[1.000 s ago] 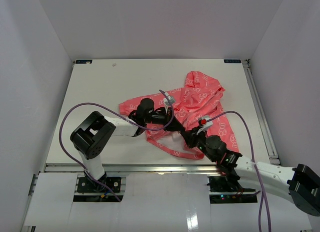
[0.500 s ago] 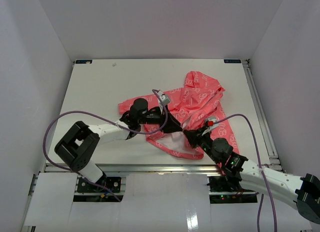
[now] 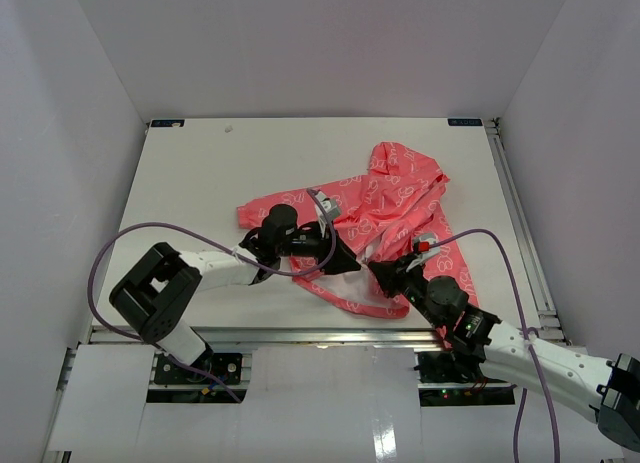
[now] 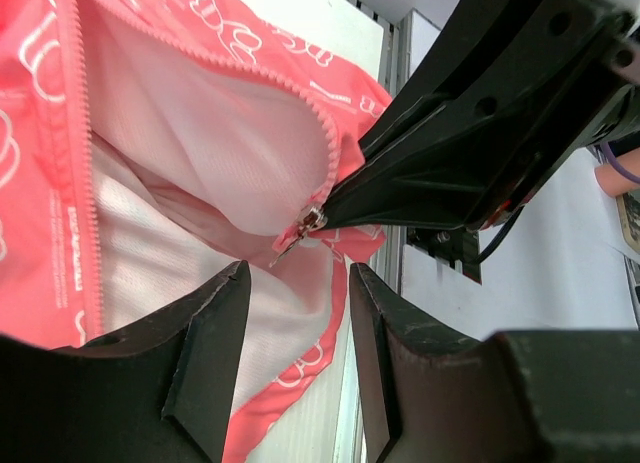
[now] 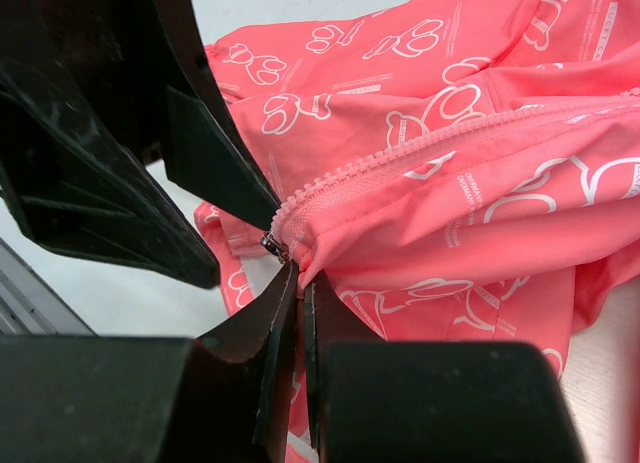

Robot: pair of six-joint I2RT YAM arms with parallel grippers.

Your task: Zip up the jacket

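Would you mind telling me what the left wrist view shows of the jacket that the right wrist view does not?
Only the left wrist view: the jacket's white inner lining between two parted rows of zipper teeth, and the left gripper open, holding nothing. Only the right wrist view: the right gripper shut on the fabric just below the slider. Both: the zipper slider at the bottom end, with the other arm's gripper close beside it.

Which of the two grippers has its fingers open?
The left gripper: its fingers stand apart and hold nothing. The right gripper is shut, pinching the jacket beside the zipper slider.
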